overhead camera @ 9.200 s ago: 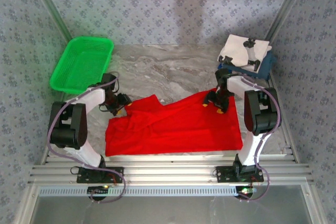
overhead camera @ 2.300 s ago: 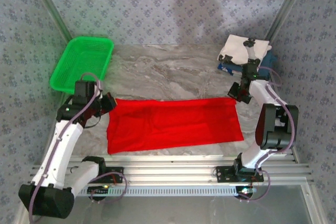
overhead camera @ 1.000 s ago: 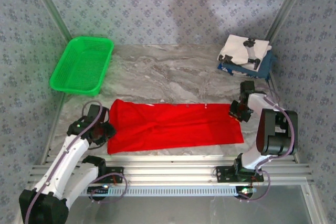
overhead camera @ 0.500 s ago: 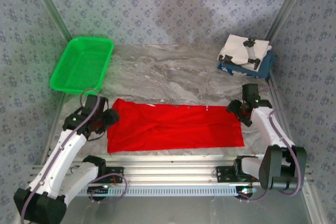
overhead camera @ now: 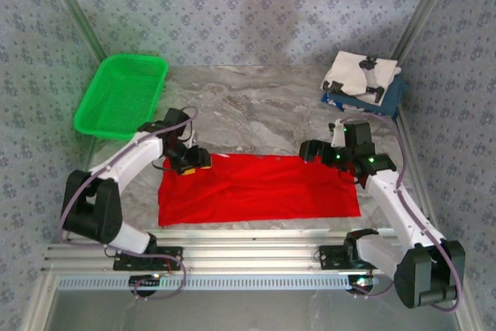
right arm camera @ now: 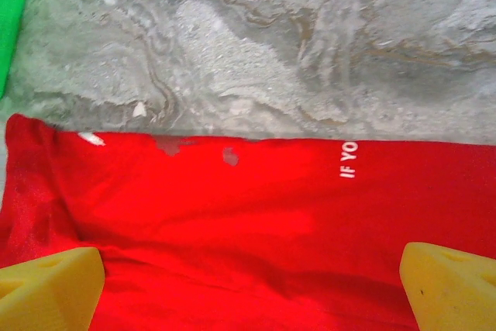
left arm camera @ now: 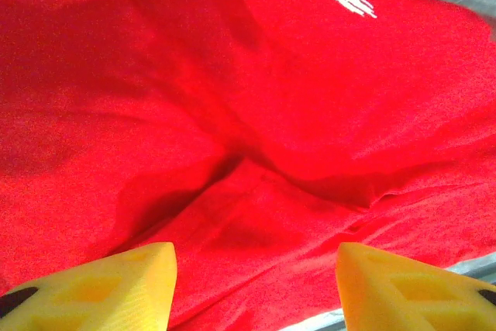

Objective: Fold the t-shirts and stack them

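Left gripper [overhead camera: 190, 165] released, jaws standing apart with nothing between them; left wrist view puts the yellow fingertips [left arm camera: 105, 284] either side of rumpled red cloth directly below. Right gripper [overhead camera: 314, 151] likewise released, jaws wide, fingertips [right arm camera: 48, 288] at the two lower corners of its wrist view, nothing held. Red tee [overhead camera: 260, 187] lies flat as a long folded band on the marble table [overhead camera: 256, 106], under both tools: left gripper over its far left corner, right gripper over its far edge toward the right end. White lettering [right arm camera: 349, 159] reading "IF YO" sits just ahead of the right gripper, near the fold edge. Folded white tee [overhead camera: 353, 71] on top of the dark blue tee [overhead camera: 392, 95], beyond and to the right of the right gripper, well apart from it. Green basket [overhead camera: 122, 94] beyond and left of the left gripper
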